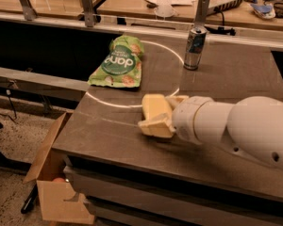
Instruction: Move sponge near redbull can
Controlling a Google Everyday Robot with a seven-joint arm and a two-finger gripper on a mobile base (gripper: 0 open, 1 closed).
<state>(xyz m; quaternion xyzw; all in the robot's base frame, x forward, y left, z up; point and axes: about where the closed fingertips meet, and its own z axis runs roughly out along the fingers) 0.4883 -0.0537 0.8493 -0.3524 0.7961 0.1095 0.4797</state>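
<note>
The sponge [154, 107], a pale yellow foam block, sits in my gripper [156, 117] over the front middle of the dark table [108, 135]. The gripper is shut on the sponge, with one pale yellow finger [153, 127] below it and another [178, 99] behind it. The white arm reaches in from the right. The redbull can [195, 48] stands upright at the back of the table, up and to the right of the sponge and well apart from it.
A green snack bag [120, 62] lies at the back left of the table, on a white circle line [132, 105]. An open cardboard box [56, 187] stands on the floor at the left front. A rail with metal posts [86, 6] runs behind the table.
</note>
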